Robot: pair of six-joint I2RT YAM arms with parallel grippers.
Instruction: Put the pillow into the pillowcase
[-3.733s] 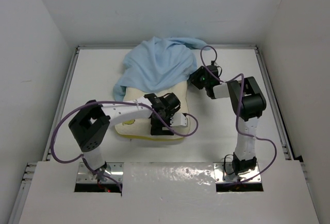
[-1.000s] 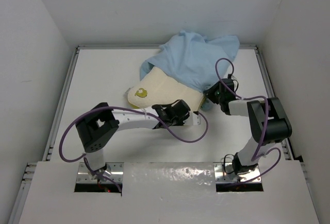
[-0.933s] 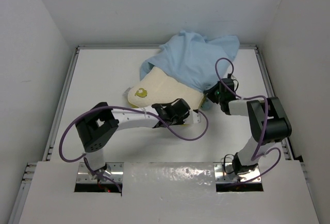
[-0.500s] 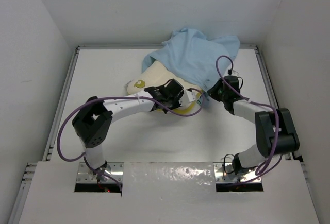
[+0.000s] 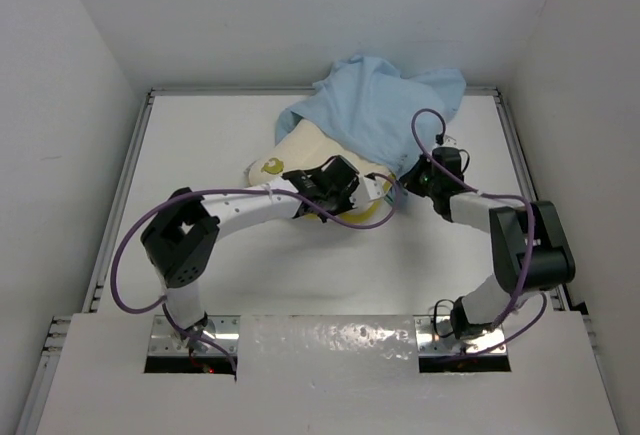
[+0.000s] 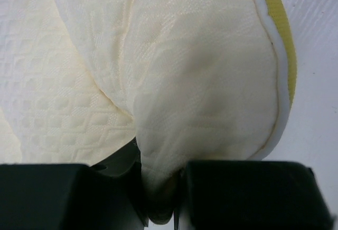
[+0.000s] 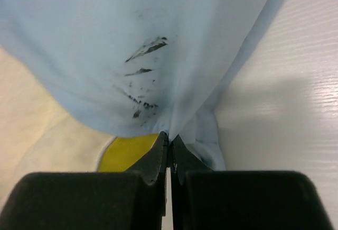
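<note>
On the table point(image 5: 200, 145), pillow point(image 5: 292, 158) partly inside pillowcase point(image 5: 380, 115), left gripper point(image 6: 161, 187) pinching pillow, right gripper point(image 7: 169, 150) pinching pillowcase.

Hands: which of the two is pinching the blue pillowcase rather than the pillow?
The right hand: it is shut on a fold of the light blue pillowcase, while the left hand clamps a corner of the cream pillow.

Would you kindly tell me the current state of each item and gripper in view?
Pillow: far end covered by the pillowcase, near end bare, corner pinched by the left gripper.
Pillowcase: bunched over the pillow, edge pinched by the right gripper.
Left gripper: shut on the pillow.
Right gripper: shut on the pillowcase.
</note>
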